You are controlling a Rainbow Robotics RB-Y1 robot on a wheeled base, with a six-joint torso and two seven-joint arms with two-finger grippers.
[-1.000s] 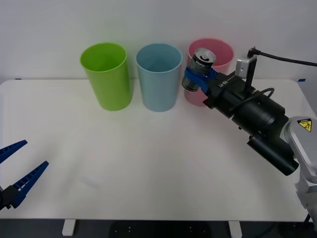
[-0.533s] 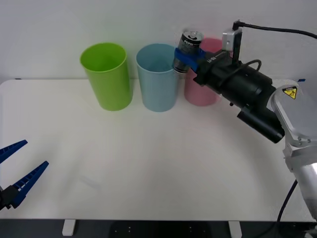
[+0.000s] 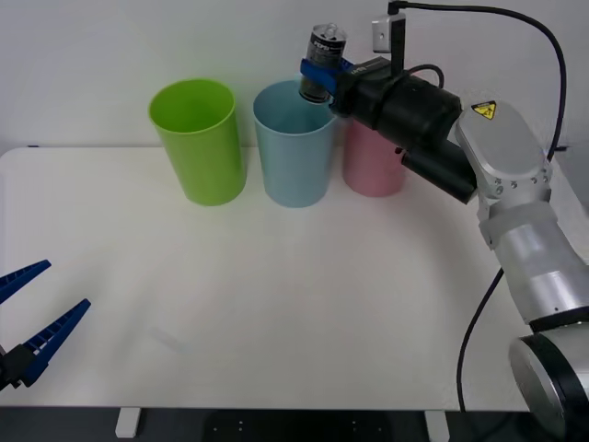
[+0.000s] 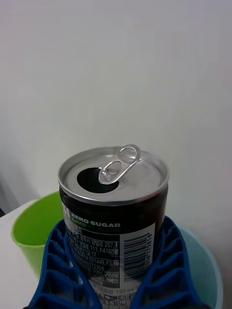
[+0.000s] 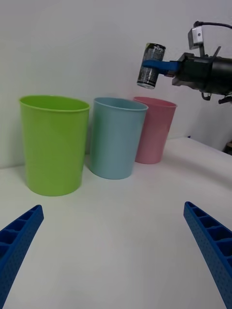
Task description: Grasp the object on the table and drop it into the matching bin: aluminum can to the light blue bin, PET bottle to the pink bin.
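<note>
The aluminum can point(image 3: 323, 62), dark with a silver pull-tab top point(image 4: 114, 173), hangs upright in the air, and my right gripper point(image 3: 319, 74) is shut on it. It hovers over the right part of the light blue bin's point(image 3: 294, 143) rim; the left wrist view shows the can point(image 5: 150, 65) above the gap between the light blue bin point(image 5: 116, 137) and the pink bin point(image 5: 153, 129). The pink bin point(image 3: 372, 168) stands just right of the blue one, partly behind my right arm. My left gripper point(image 3: 26, 322) rests open over the white table's point(image 3: 294, 313) near left corner.
A lime green bin point(image 3: 198, 140) stands left of the light blue bin, near the back of the table. A black cable point(image 3: 497, 18) arcs over my right arm. A white wall rises behind the bins.
My right gripper has carried the can up and to the left, from in front of the pink bin to above the light blue bin's rim. The left arm has not moved.
</note>
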